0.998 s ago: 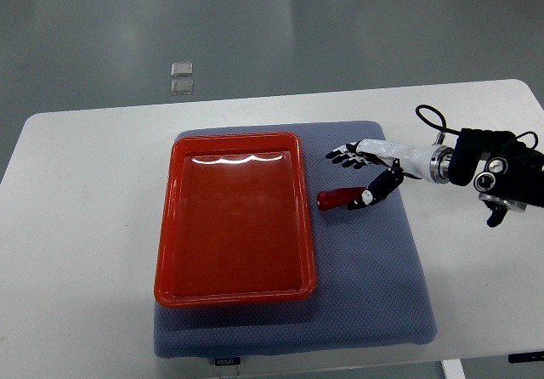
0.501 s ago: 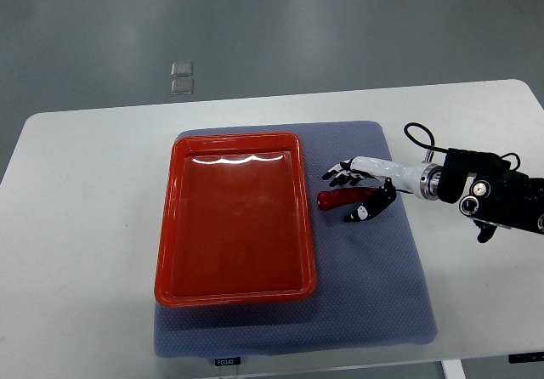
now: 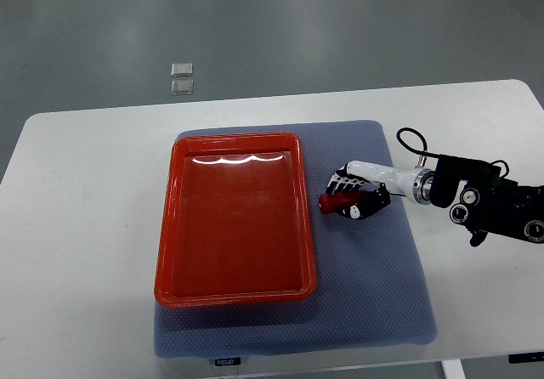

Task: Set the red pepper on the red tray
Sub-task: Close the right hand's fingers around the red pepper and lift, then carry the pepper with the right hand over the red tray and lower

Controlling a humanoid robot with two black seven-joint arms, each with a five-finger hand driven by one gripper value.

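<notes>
Red pepper (image 3: 332, 202): you see it lying on the grey mat (image 3: 374, 294), just right of the red tray (image 3: 234, 216), outside its rim.
Right hand (image 3: 354, 195): you see its fingers curled around the pepper, thumb below, fingertips (image 3: 340, 178) above; only the pepper's left end shows.
Red tray: nothing lies in it.
Table (image 3: 85, 226): white, carries the mat.

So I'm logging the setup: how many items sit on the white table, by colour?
Red: 2, the rectangular red plastic tray and the small red pepper, held by the right hand.
Blue-grey: 1, the textured fabric mat.
Total: 3.
</notes>
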